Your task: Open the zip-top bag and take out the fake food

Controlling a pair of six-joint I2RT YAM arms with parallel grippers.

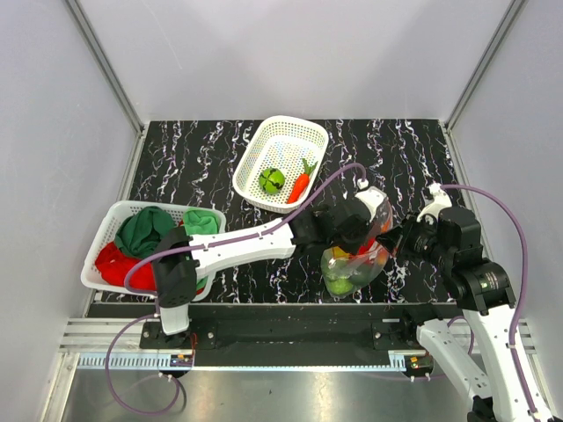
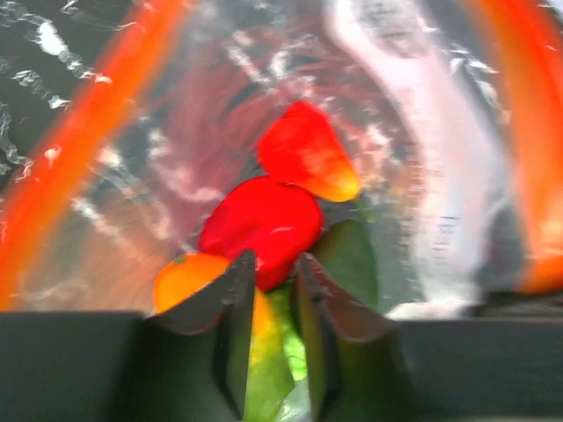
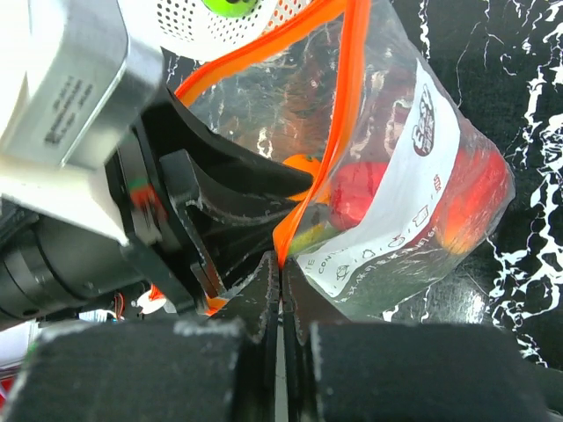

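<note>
The clear zip-top bag (image 1: 350, 268) lies near the front middle of the table with its orange zip mouth (image 3: 339, 132) held open. My left gripper (image 1: 359, 230) reaches inside the bag. In the left wrist view its jaws (image 2: 271, 264) stand narrowly apart, opening in front of a red pepper (image 2: 259, 224) and a yellow-green piece (image 2: 268, 352). Another red-orange pepper (image 2: 303, 158) and an orange piece (image 2: 180, 277) lie beside them. My right gripper (image 3: 281, 264) is shut on the bag's zip edge; it sits at the bag's right in the top view (image 1: 398, 239).
A white mesh basket (image 1: 295, 132) at the back holds a green round piece (image 1: 272, 180) and a carrot-like stick (image 1: 299, 185). A second white basket (image 1: 110, 224) at the left holds red and green cloths. The left arm (image 1: 246, 246) stretches across the front of the table.
</note>
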